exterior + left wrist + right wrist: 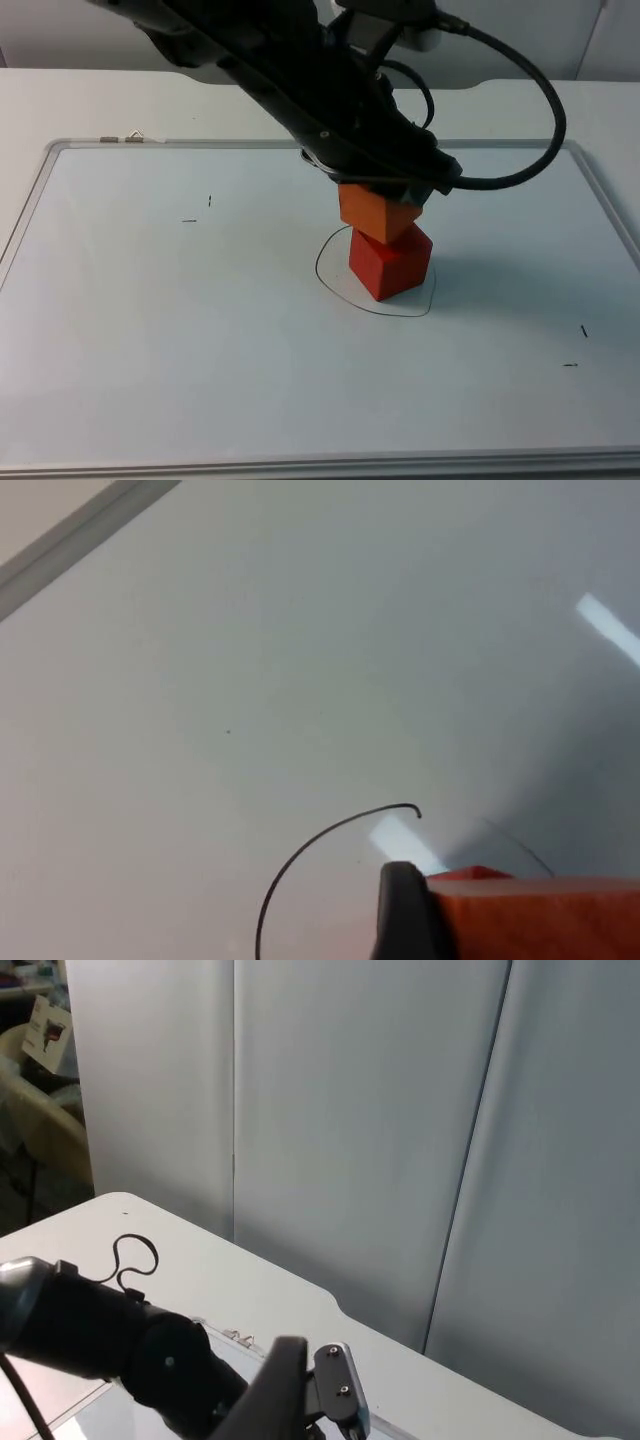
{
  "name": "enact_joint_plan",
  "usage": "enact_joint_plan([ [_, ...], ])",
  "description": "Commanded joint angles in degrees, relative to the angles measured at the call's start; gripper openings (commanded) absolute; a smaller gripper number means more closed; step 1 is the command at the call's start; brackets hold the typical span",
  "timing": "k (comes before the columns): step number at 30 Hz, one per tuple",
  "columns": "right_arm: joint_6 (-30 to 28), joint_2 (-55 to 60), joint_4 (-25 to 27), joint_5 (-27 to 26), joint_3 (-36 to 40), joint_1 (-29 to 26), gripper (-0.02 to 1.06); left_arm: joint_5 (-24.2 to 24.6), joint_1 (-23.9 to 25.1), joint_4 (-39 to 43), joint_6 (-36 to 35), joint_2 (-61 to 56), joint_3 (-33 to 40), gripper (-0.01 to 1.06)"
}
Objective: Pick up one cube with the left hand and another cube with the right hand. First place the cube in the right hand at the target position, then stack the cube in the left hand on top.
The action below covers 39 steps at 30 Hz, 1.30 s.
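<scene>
No text, label, brand or number can be read anywhere. The white board (200,330) carries only a hand-drawn black outline (330,280) and some short pen marks (189,220) (strokes, not letters).

A white, glossy surface (150,330) with a thin metal-edged frame (28,205) ends at a pale grey panelled partition wall (360,1130); light glints off it.

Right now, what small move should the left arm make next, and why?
Probably shift slightly right and toward the front while lowering, before opening the left gripper: the orange cube it holds is still just above and a little to the back left of the red cube inside the drawn circle.
</scene>
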Motion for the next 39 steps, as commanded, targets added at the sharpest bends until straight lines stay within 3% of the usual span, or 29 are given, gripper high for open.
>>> enact_joint_plan([
  [1,-0.39,0.02,0.27,-0.50,0.26,-0.11,0.94,-1.09,-1.35,0.18,0.35,-0.31,-0.63,0.22],
  [37,-0.39,0.02,0.27,0.05,0.26,-0.11,0.94,-1.31,-1.81,3.81,0.35,1.01,-0.63,0.22],
  [39,-0.39,0.02,0.27,0.05,0.26,-0.11,0.94,-1.16,-1.81,3.81,0.35,1.01,-0.63,0.30],
])
